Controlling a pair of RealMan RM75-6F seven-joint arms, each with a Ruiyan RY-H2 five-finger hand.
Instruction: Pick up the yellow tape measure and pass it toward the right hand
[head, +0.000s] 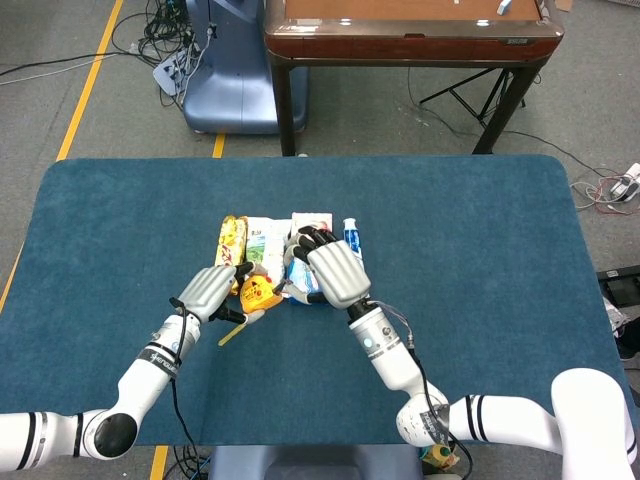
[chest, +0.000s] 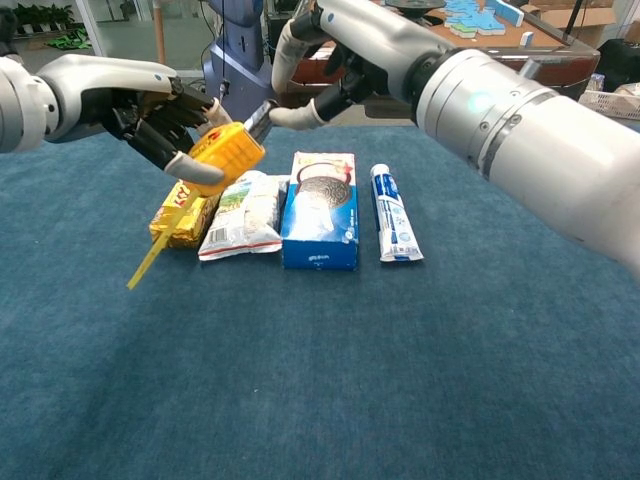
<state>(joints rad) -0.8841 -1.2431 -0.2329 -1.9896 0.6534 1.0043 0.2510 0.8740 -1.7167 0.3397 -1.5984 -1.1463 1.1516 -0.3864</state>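
My left hand (chest: 150, 115) grips the yellow tape measure (chest: 226, 157) and holds it tilted above the table, over the left end of the row of packets. A yellow strip of tape (chest: 160, 248) hangs from it toward the table. My right hand (chest: 325, 60) hovers just right of it with its fingertips at a grey piece sticking out of the case. Its thumb tip is at the tape measure's upper right corner; I cannot tell whether it touches. In the head view the left hand (head: 208, 291), tape measure (head: 258, 294) and right hand (head: 333, 274) sit side by side mid-table.
Under the hands lie a yellow snack packet (chest: 178, 215), a white pouch (chest: 243, 215), a blue cookie box (chest: 322, 210) and a toothpaste tube (chest: 395, 225) in a row on the blue table (head: 480, 230). A wooden table (head: 410, 35) stands beyond the far edge.
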